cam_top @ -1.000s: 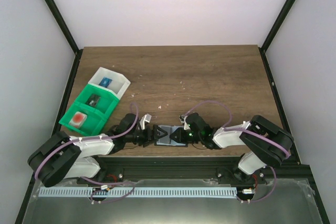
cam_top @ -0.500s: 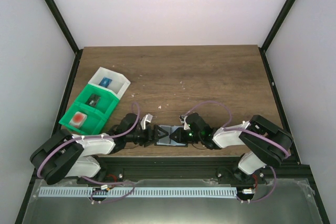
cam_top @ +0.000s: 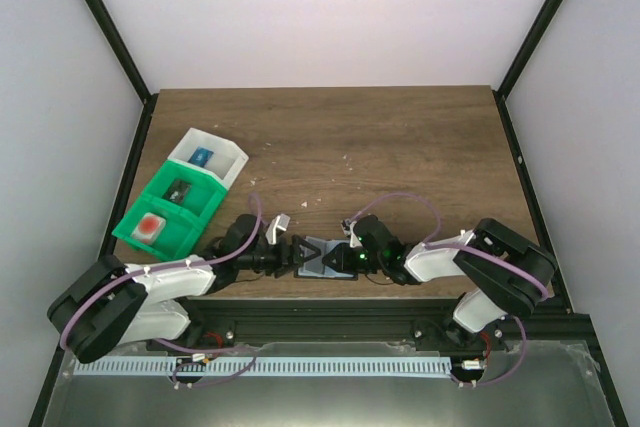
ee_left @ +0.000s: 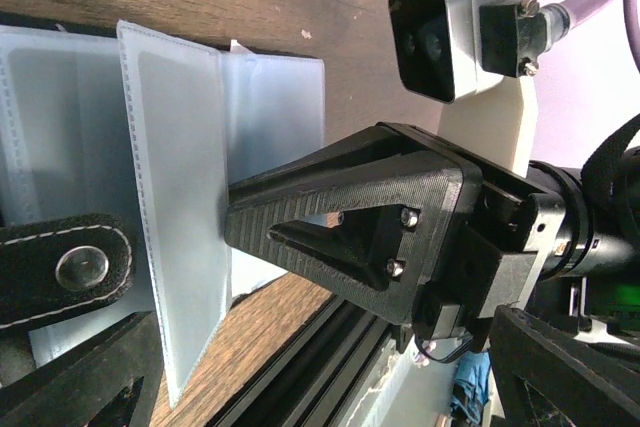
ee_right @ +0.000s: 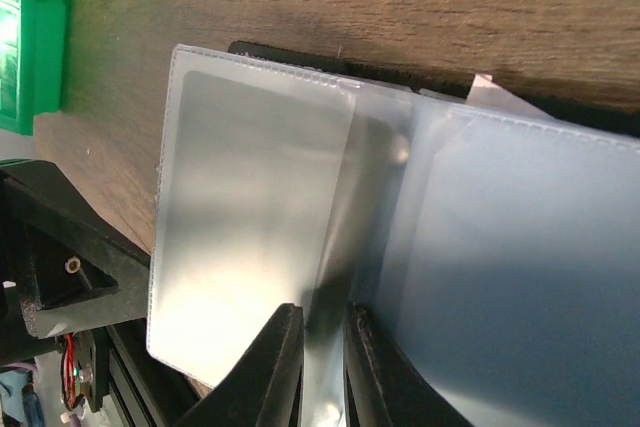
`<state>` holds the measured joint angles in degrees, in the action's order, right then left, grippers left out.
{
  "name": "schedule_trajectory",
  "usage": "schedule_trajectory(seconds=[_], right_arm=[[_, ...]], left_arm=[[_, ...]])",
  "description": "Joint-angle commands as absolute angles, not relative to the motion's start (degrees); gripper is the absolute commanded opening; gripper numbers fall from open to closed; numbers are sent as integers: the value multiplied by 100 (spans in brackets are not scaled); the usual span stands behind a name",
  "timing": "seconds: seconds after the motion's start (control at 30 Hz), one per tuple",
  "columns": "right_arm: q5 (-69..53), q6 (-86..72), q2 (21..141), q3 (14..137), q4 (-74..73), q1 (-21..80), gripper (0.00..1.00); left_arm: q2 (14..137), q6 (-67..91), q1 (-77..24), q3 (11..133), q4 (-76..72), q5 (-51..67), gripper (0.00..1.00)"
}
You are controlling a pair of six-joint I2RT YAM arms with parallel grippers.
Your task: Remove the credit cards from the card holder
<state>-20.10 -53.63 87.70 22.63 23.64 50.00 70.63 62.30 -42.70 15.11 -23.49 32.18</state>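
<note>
right wrist: right gripper (ee_right: 322, 315) slightly open against clear sleeve (ee_right: 250, 197) of card holder (ee_right: 500, 247)

Your top view looks down from above and behind the arm bases, far enough back to take in the whole worktop (cam_top: 400, 137). Your left wrist view sits right against the card holder (ee_left: 180, 197), facing the right wrist camera (ee_left: 445, 32). Your right wrist view looks the opposite way, equally close, toward the green bin (ee_right: 30, 37). All three share the holder's clear sleeves.
</note>
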Motion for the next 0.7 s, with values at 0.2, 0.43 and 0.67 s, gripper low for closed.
schedule_trajectory(seconds=[0.2, 0.43, 0.67], right_arm=[[-2063, -5376, 8901, 2170, 2251, 5045, 14], [-2103, -5401, 8917, 2175, 2329, 5049, 14], [-2145, -5409, 8895, 2171, 2404, 5054, 14]], left_arm=[[7102, 6316, -4404, 1670, -2597, 3249, 90], [7133, 6342, -4489, 1816, -2589, 3243, 90], [7288, 6407, -4739, 1987, -2689, 3120, 90]])
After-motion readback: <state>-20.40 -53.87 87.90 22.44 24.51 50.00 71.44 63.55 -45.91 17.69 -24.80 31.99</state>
